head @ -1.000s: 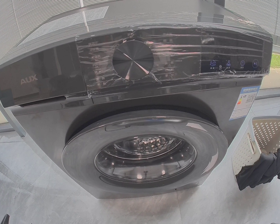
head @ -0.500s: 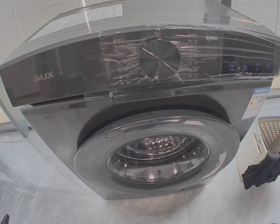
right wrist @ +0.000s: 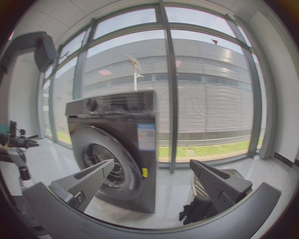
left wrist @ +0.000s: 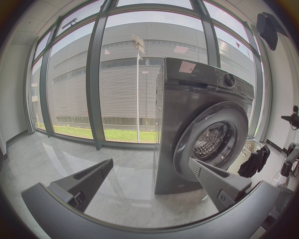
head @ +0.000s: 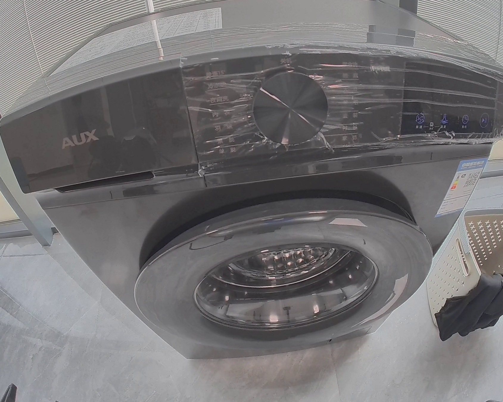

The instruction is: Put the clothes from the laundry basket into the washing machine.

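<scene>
The washing machine takes up the centre of the head view, its door in the lower middle. At the right edge the laundry basket stands on the floor just beside the machine, with clothes draped over its near rim. A window runs behind, along the top

Head view looks down closely on the washing machine; both wrist views face it low, from opposite sides.
</scene>
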{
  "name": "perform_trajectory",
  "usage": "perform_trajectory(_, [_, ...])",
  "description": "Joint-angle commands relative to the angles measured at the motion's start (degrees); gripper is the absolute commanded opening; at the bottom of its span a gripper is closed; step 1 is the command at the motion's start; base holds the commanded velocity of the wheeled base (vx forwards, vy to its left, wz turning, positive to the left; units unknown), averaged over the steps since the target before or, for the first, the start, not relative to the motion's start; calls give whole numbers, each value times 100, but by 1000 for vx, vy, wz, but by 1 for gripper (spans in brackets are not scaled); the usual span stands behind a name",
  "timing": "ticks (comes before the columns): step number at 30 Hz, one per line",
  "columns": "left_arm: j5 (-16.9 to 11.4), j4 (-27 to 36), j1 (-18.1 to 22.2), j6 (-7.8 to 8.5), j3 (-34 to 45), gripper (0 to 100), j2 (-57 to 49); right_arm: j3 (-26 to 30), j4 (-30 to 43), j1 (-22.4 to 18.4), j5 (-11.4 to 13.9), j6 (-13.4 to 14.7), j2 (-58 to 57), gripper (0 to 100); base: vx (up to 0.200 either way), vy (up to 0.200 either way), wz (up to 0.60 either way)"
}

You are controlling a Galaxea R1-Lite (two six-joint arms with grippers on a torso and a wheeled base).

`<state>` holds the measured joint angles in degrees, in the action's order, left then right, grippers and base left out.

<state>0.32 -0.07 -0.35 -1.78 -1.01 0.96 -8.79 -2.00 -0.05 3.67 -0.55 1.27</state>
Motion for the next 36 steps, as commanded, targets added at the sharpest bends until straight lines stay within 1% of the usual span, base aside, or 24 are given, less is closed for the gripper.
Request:
perform_trajectory(1, [3,-1,0,-7,101,100,-96,-1248,578,-21,1145,-51,928,100,0,0,0])
perform_trajectory(2, [3,-1,0,2,101,100,-96,-1248,587,-21,1189,-51,963,100,0,0,0])
perform_trajectory(3, [3,-1,0,2,101,100,-96,-1195,560,-21,1813,-95,1543,100,0,0,0])
perform_trajectory(5, [3,-1,0,2,101,100,-96,-1081,551,-4,2252,-218,1956,100,0,0,0])
perform_trajectory(7, [3,-1,0,2,101,100,-96,-976,499,5,2692,-446,2510,100,0,0,0])
perform_trajectory(8, [3,-1,0,2,101,100,-96,-958,446,14,2850,-534,2782,100,0,0,0])
perform_trajectory(9, [3,-1,0,2,101,100,-96,-958,446,14,2850,-534,2782,100,0,0,0])
perform_trajectory(10, [3,-1,0,2,101,100,-96,-958,358,49,3017,-596,3125,100,0,0,0])
perform_trajectory(12, [3,-1,0,11,101,100,-96,-958,138,181,3114,-596,3670,100,0,0,0])
perform_trajectory(14, [3,-1,0,11,101,100,-96,-940,-64,383,3114,-587,4066,100,0,0,0])
perform_trajectory(15, [3,-1,0,11,101,100,-96,-940,-275,611,3105,-534,4382,100,0,0,0])
perform_trajectory(18, [3,-1,0,2,101,100,-96,-949,-688,884,3034,-516,4883,100,0,0,0])
perform_trajectory(19, [3,-1,0,2,101,100,-96,-949,-688,884,3034,-516,4883,100,0,0,0])
perform_trajectory(20, [3,-1,0,11,101,100,-96,-949,-951,901,2990,-534,5243,100,0,0,0])
perform_trajectory(21, [3,-1,0,2,101,100,-96,-949,-1189,937,2885,-543,5604,100,0,0,0])
perform_trajectory(22, [3,-1,0,2,101,100,-96,-958,-1294,963,2841,-534,5736,100,0,0,0])
perform_trajectory(25, [3,-1,0,2,101,100,-96,-967,-1936,1086,2648,-508,6412,100,0,0,0])
perform_trajectory(26, [3,-1,0,2,101,100,-96,-967,-1962,1086,2639,-508,6439,100,0,0,0])
perform_trajectory(28, [3,-1,0,2,101,100,-96,-1011,-2446,1130,2437,-499,6913,100,0,0,0])
perform_trajectory(29, [3,-1,0,2,101,100,-96,-1011,-2446,1130,2437,-499,6913,100,0,0,0])
perform_trajectory(30, [3,-1,0,2,101,100,-96,-1019,-2762,1147,2296,-499,7142,100,0,0,0])
perform_trajectory(32, [3,-1,0,2,101,100,-96,-1028,-3070,1191,2164,-429,7318,100,0,0,0])
perform_trajectory(34, [3,-1,0,2,101,100,-96,-1063,-3219,1227,2103,-358,7414,100,0,0,0])
perform_trajectory(36, [3,-1,0,2,101,100,-96,-1151,-3360,1235,1980,-305,7608,100,0,0,0])
